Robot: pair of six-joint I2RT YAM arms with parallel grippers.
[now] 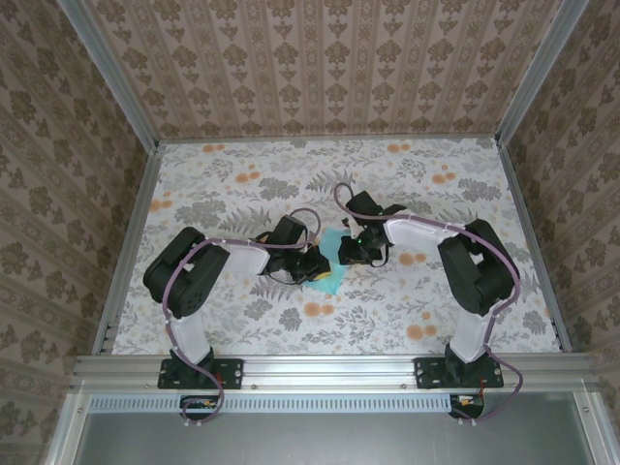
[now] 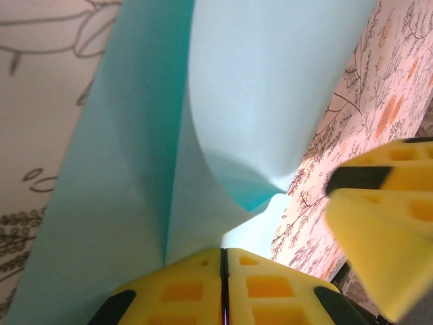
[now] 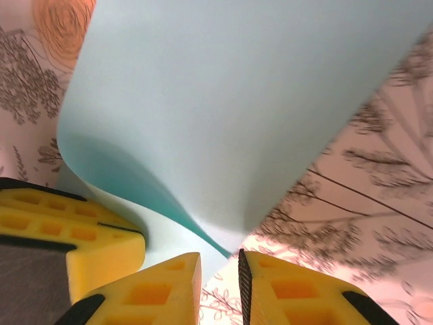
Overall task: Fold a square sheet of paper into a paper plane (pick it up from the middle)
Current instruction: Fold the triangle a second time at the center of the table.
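Observation:
The square sheet of paper (image 1: 335, 241) is light turquoise and lies curled between the two arms at the middle of the floral table. In the left wrist view the paper (image 2: 237, 101) rises in a fold from my left gripper (image 2: 224, 252), whose yellow jaws are pressed together on its near edge. My right gripper (image 3: 220, 261) stands slightly open, with tablecloth showing in the gap and the curled paper (image 3: 237, 101) just beyond its tips. From above, the left gripper (image 1: 317, 268) and right gripper (image 1: 348, 254) almost touch. The left gripper's fingers (image 3: 67, 230) sit at the right wrist view's lower left.
The floral table (image 1: 291, 184) is fenced by aluminium rails (image 1: 131, 242) and wallpapered walls on three sides. Both arm bases are bolted to the near rail (image 1: 329, 368). A right finger (image 2: 385, 217) crowds the left wrist view's lower right.

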